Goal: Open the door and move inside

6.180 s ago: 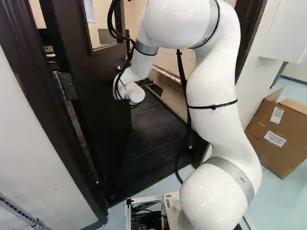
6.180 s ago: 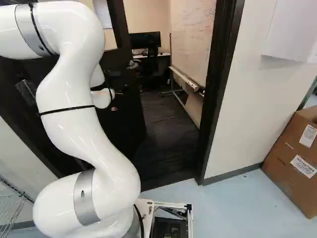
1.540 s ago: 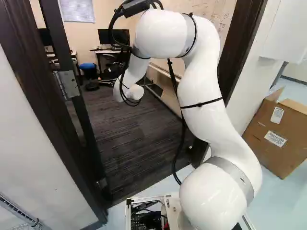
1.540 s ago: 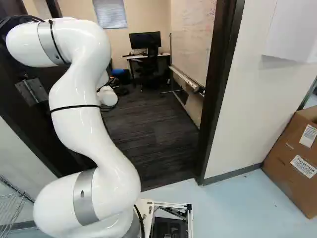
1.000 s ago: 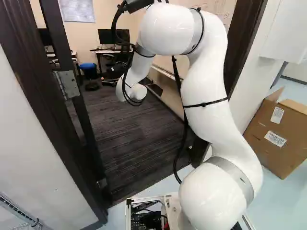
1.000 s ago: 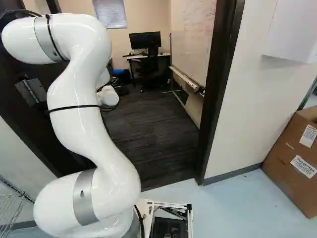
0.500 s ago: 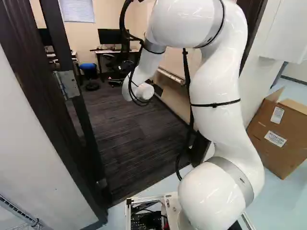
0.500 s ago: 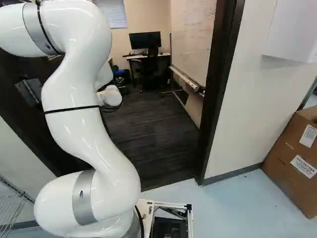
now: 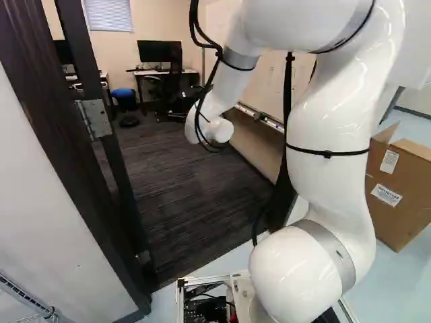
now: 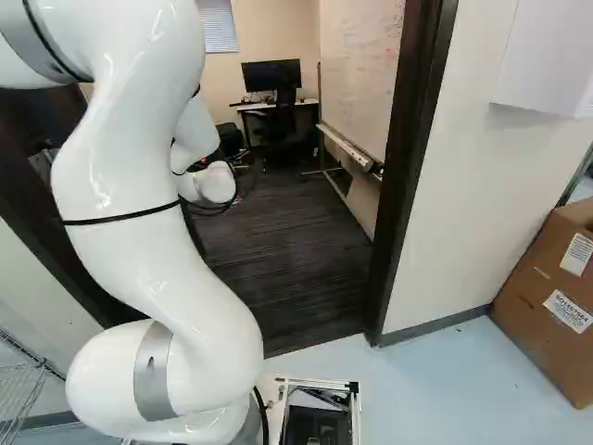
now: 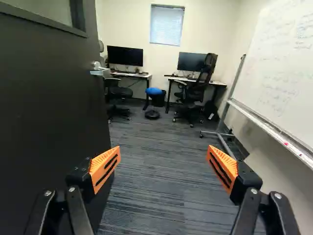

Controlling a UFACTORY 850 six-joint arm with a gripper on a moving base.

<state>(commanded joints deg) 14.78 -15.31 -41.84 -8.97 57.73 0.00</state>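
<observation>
The door [image 11: 44, 98] stands wide open beside the gripper [image 11: 164, 164], its lever handle [image 11: 99, 69] ahead of the nearer finger. Those fingers are spread wide, with nothing between their orange pads [image 11: 105, 166]. In the left base view the hinge [image 9: 94, 120] shows at the left. Compared with 6.2 seconds ago, the door has swung farther in; since half a second ago the arm [image 9: 330, 134] has shifted rightward in that view, while the base has stayed put. Ahead lie carpet [image 11: 146, 147], a blue-topped stool [image 11: 154, 91], office chairs [image 11: 195, 88] and two desks [image 11: 183, 79] with monitors [image 11: 125, 56]. A whiteboard [image 11: 279, 68] with faint handwriting flanks the gripper's other side. Outside, the cardboard box [image 10: 547, 278] carries white printed labels [image 10: 567, 311]
</observation>
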